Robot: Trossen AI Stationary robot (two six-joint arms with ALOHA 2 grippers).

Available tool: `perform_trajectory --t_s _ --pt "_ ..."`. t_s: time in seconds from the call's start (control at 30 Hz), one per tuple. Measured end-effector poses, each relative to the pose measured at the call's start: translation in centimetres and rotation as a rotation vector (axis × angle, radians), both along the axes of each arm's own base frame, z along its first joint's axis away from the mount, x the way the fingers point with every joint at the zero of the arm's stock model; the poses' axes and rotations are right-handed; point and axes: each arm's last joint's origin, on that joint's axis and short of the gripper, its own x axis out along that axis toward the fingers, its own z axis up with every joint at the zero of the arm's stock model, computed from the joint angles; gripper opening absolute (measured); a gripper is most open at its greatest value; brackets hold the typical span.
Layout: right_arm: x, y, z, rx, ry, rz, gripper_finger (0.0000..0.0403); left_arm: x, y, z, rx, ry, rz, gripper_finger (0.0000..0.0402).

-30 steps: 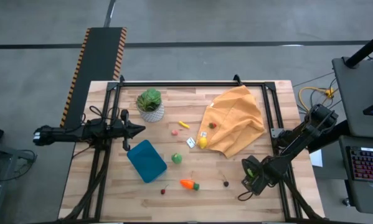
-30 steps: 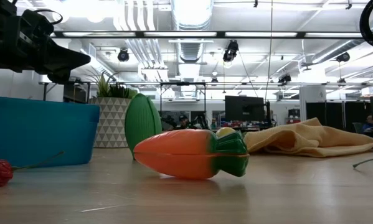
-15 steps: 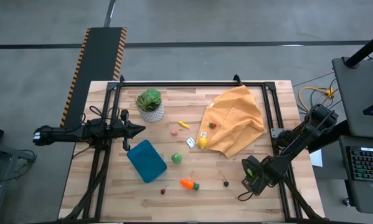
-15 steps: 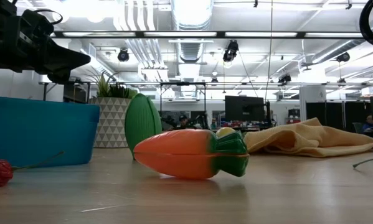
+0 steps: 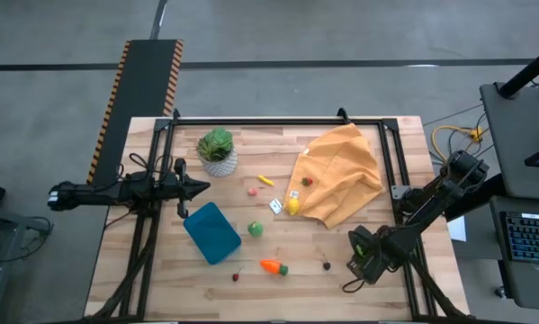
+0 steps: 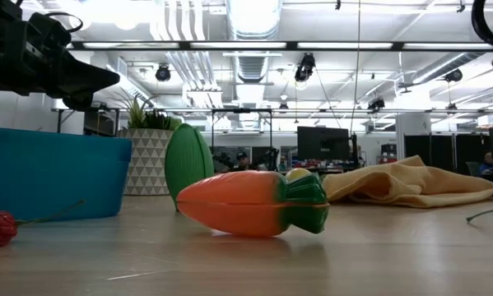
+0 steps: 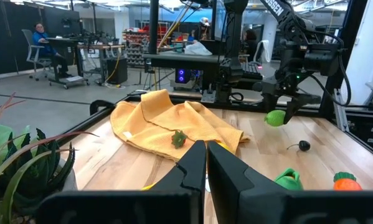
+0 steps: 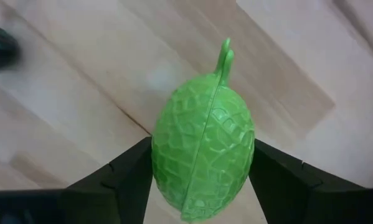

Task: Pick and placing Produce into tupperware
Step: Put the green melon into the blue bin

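My right gripper (image 5: pixel 361 252) hangs over the table's near right part, shut on a green netted fruit (image 8: pixel 202 149) with a short stem. The left wrist view shows that fruit (image 7: pixel 274 117) clear of the wood. The teal tupperware (image 5: pixel 212 232) rests on its base left of centre. Loose produce lies flat on the table: an orange carrot (image 5: pixel 272 266), a green fruit (image 5: pixel 255 229), a yellow one (image 5: pixel 292 206) and a red cherry (image 5: pixel 236 275). My left gripper (image 7: pixel 206 149) waits shut and level at the left edge, beyond the tupperware's far corner. My right gripper pinches the green fruit's two opposite flanks (image 8: pixel 164 155) between its two fingers (image 8: pixel 127 174). The fingers come from above, pointing down. The stem (image 8: pixel 223 59) sticks out sideways, free of the fingers. The fruit is lifted clear of the table.
An orange cloth (image 5: pixel 341 175) lies bunched at the far right with a small red piece (image 5: pixel 307 181) on it. A potted plant (image 5: pixel 217 150) stands at the far left. A small dark piece (image 5: pixel 327 265) lies next to my right gripper. A black frame (image 5: pixel 278 120) rims the table.
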Motion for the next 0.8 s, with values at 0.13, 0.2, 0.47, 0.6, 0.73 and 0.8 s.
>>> perform_trajectory --t_s 0.13,0.2,0.47,0.6,0.73,0.8 --pt "0.3 0.0 0.5 -0.047 -0.076 0.011 0.0227 0.0 0.0 0.0 0.0 0.0 0.0 0.0" --pt "0.5 -0.1 0.8 -0.07 -0.114 0.009 0.0228 0.0 0.0 0.0 0.0 0.0 0.0 0.0" --pt "1.5 0.0 2.5 -0.223 -0.326 0.06 0.0227 0.0 0.0 0.0 0.0 0.001 0.0 0.0" --pt "2.2 0.2 3.6 -0.336 -0.442 0.105 0.0227 0.0 0.0 0.0 0.0 0.001 0.0 0.0" --pt "2.7 0.1 4.6 -0.462 -0.555 0.121 0.0227 0.0 0.0 0.0 0.0 0.0 0.0 0.0" --pt "2.8 0.1 4.9 -0.525 -0.598 0.13 0.0226 0.0 0.0 0.0 0.0 0.001 0.0 0.0"
